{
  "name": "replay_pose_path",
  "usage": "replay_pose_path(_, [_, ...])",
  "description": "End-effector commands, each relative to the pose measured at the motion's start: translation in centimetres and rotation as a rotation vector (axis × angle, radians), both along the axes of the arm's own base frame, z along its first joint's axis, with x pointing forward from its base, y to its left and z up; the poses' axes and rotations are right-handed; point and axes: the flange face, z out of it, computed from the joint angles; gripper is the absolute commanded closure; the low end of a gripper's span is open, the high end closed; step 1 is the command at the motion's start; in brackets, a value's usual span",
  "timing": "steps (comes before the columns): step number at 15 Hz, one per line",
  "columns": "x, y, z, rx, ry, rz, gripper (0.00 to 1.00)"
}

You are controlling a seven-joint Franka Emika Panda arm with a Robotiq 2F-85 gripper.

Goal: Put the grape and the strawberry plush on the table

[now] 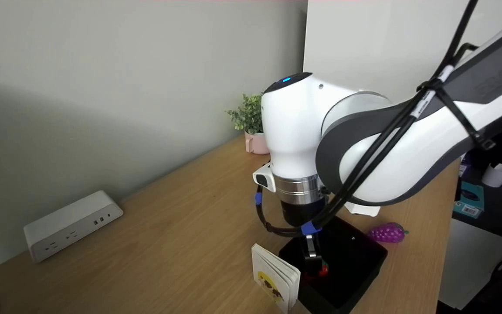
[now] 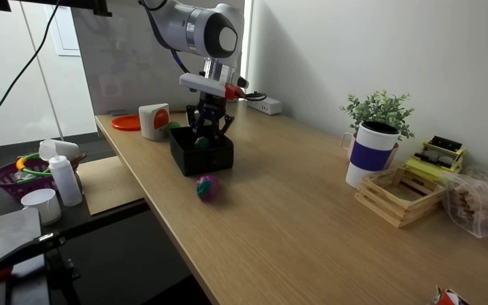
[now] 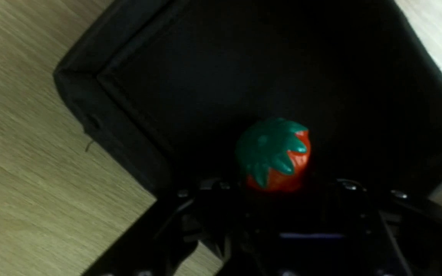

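strawberry plush (image 3: pixel 276 159) in the black tray (image 2: pixel 208 160), claw (image 3: pixel 284 186) over it

the table (image 2: pixel 295 237) is light-brown wood with visible grain, set along a grey wall (image 1: pixel 124 78). in an exterior view a purple basket (image 2: pixel 6 186) sits below the table's edge, at about 9 o'clock from the tray.

from the tray in an exterior view, a board book (image 1: pixel 273 277) stands upright just beside it between 8 and 9 o'clock, a white outlet box (image 1: pixel 74 224) sits at 9 and a leafy plant (image 1: pixel 247 114) in a pink mug (image 1: pixel 257 143) at 11. in an exterior view, too, a red plate (image 2: pixel 123 123) lies at 10 o'clock and a white cup (image 2: pixel 370 154) with a purple band stands at 3, near a wooden crate (image 2: pixel 381 202). the tray's raised sides stand around the strawberry plush.

the grape (image 1: pixel 388 233) lies on the table outside the tray, near it, at 2 o'clock in an exterior view. in the wrist view the strawberry plush shows its green leaves; dark fingers (image 3: pixel 209 188) stand at about 8 and 4 o'clock from it. black on black hides whether they touch it, so i cannot tell if the claw is clenched on it or released.
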Motion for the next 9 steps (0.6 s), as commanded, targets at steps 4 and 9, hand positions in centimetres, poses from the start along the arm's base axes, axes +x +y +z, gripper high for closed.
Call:
replay_pose_path(4, [0.0,0.1,-0.1,0.022,0.008,0.009,0.79])
replay_pose_path(9, [-0.9,0.2,1.6,-0.007,-0.021,-0.002,0.79])
